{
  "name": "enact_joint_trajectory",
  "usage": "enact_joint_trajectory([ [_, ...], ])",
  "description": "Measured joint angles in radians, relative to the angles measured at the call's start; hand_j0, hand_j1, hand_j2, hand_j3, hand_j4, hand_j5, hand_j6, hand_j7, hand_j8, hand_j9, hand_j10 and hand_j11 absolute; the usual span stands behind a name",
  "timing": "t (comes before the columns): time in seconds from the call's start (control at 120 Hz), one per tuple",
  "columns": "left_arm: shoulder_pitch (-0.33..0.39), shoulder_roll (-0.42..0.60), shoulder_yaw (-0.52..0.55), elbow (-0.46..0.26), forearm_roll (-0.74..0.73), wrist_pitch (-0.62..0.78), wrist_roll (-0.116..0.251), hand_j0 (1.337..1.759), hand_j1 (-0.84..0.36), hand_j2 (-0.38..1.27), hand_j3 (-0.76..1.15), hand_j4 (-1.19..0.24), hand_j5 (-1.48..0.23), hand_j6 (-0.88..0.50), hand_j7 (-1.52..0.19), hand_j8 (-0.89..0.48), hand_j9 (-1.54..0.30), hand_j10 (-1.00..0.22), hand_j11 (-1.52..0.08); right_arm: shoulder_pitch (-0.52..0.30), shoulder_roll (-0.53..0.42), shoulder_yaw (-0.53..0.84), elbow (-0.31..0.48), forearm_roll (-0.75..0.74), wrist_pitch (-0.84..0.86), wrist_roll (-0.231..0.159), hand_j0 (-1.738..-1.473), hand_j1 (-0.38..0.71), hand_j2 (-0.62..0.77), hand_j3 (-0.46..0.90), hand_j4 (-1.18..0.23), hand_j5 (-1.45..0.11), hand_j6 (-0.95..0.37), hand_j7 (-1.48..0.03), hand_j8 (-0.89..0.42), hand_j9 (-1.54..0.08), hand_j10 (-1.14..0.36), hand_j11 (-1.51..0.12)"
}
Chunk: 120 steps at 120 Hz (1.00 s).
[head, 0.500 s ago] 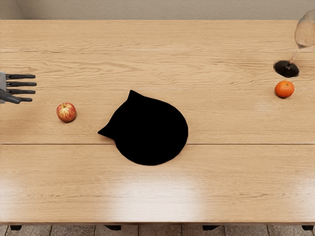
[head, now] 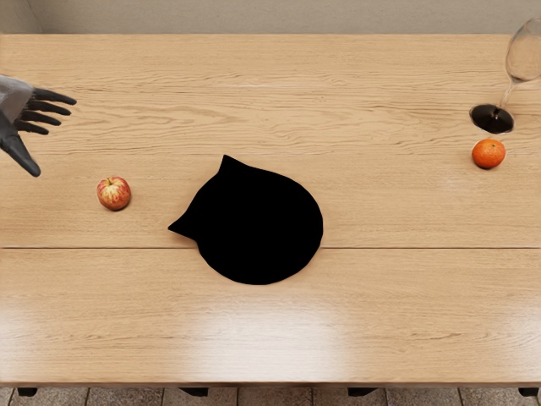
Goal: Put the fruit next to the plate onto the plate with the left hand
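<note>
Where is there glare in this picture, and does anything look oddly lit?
Head view: a broad pale glare lies on the table near its front edge; the plate renders flat black, with no shading; the apple and orange look sharp.

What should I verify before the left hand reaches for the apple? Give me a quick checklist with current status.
1. Left hand open, holding nothing: ok.
2. Apple alone on the table, left of the plate, not touching it: ok.
3. Hand positioned over the apple: not ok; it is at the picture's left edge, farther back than the apple.
4. Plate has nothing on it: ok.
5. Orange and wine glass far right, off the likely path: ok.
6. Right arm position: cannot tell; out of view.
</note>
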Motion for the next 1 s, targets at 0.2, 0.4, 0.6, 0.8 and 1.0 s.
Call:
enact_joint_trajectory([
  [0.2, -0.040, -0.057, -0.002, -0.205, 0.179, 0.042, 0.003, 1.658, 0.34, 0.00, 0.00, -0.01, -0.01, -0.01, -0.01, -0.01, -0.01, -0.01, -0.01, 0.000, 0.000, 0.000, 0.000, 0.000, 0.000, 0.000, -1.658, -0.34, 0.00, 0.00, -0.01, -0.01, -0.01, -0.01, -0.01, -0.01, -0.01, -0.01],
  [0.4, -0.012, -0.166, 0.017, -0.238, 0.290, 0.230, 0.003, 1.658, 0.34, 0.00, 0.00, -0.01, -0.01, -0.01, -0.01, -0.01, -0.01, -0.01, -0.01, 0.000, 0.000, 0.000, 0.000, 0.000, 0.000, 0.000, -1.658, -0.34, 0.00, 0.00, -0.01, -0.01, -0.01, -0.01, -0.01, -0.01, -0.01, -0.01],
  [0.6, 0.036, -0.241, 0.160, -0.240, 0.462, 0.459, 0.003, 1.658, 0.34, 0.00, 0.00, -0.01, -0.01, -0.01, -0.01, -0.01, -0.01, -0.01, -0.01, 0.000, 0.000, 0.000, 0.000, 0.000, 0.000, 0.000, -1.658, -0.34, 0.00, 0.00, -0.01, -0.01, -0.01, -0.01, -0.01, -0.01, -0.01, -0.01],
  [0.8, 0.099, -0.268, 0.218, -0.236, 0.514, 0.572, 0.003, 1.658, 0.28, 0.01, 0.00, -0.06, -0.07, -0.06, -0.07, -0.06, -0.07, -0.06, -0.07, 0.000, 0.000, 0.000, 0.000, 0.000, 0.000, 0.000, -1.658, -0.34, 0.00, 0.00, -0.01, -0.01, -0.01, -0.01, -0.01, -0.01, -0.01, -0.01],
  [1.0, 0.122, -0.276, 0.226, -0.233, 0.548, 0.680, 0.003, 1.658, 0.11, 0.04, 0.00, -0.20, -0.26, -0.21, -0.26, -0.21, -0.26, -0.20, -0.26, 0.000, 0.000, 0.000, 0.000, 0.000, 0.000, 0.000, -1.658, -0.34, 0.00, 0.00, -0.01, -0.01, -0.01, -0.01, -0.01, -0.01, -0.01, -0.01],
])
